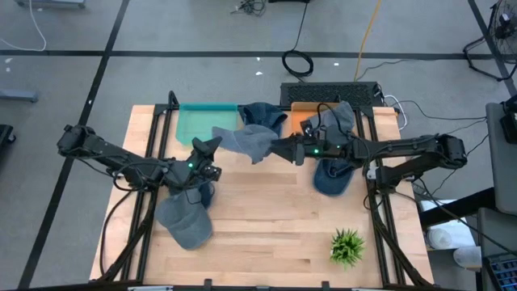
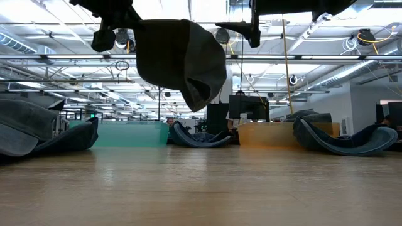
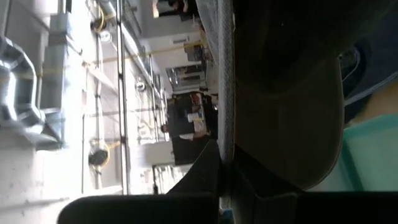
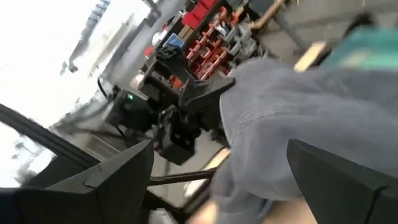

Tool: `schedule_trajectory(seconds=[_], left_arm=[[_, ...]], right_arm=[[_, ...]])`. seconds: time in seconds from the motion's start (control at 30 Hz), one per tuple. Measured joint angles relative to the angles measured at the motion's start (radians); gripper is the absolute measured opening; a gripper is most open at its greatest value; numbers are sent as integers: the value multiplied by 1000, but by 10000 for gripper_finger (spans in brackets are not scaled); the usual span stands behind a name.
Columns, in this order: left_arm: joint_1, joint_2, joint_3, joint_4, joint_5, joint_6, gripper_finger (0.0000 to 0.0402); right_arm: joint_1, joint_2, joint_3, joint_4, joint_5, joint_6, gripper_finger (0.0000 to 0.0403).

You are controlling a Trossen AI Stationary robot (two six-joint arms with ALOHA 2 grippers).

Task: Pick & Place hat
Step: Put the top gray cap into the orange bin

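We found the grey soft-fabric cap (image 1: 242,141) held in the air at the upper centre of the high view, sagging between both arms. The left gripper (image 1: 212,146) was clamped shut on one edge of it. The right gripper (image 1: 276,149) stood with its jaws fully spread at the opposite edge, the cloth lying between them, not yet pinched. We judged the cap light, limp and non-slippery; the stiffer brim (image 2: 204,85) or a seam would offer the surest hold.
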Motion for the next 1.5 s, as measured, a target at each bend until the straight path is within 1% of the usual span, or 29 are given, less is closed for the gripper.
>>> schedule_trajectory(seconds=[0.13, 0.23, 0.4, 0.5, 0.6, 0.7, 0.97, 1.17, 1.27, 1.43, 1.5], left_arm=[[25, 0, 0, 0, -22, -63, 9], [32, 0, 0, 0, -23, -69, 9], [32, 0, 0, 0, 0, -72, 9], [32, 0, 0, 0, 19, -103, 9], [32, 0, 0, -1, 23, -134, 9], [31, 0, 0, -1, 23, -157, 9], [31, 0, 0, -1, 24, -119, 9], [31, 0, 0, -1, 24, -89, 9], [31, 0, 0, 0, 25, -36, 9], [31, 0, 0, 29, 30, 41, 9], [31, 0, 0, 62, 35, 81, 9]], right_arm=[[-4, -1, 0, 0, -13, -187, 354], [-3, 0, 0, 14, -14, -329, 354], [-3, -1, 0, 8, -13, -655, 354], [-3, -1, 0, 8, -1, -809, 354], [-3, -1, 0, 8, 19, -922, 354], [-3, -1, 0, 8, 18, -964, 354], [-3, -1, 0, 8, 18, -953, 354], [-3, -1, 0, 8, 17, -791, 354], [-3, -1, 0, 8, 14, -655, 354], [-3, -1, 0, 6, 11, -286, 354], [-3, -1, 0, -9, 10, -192, 354]])
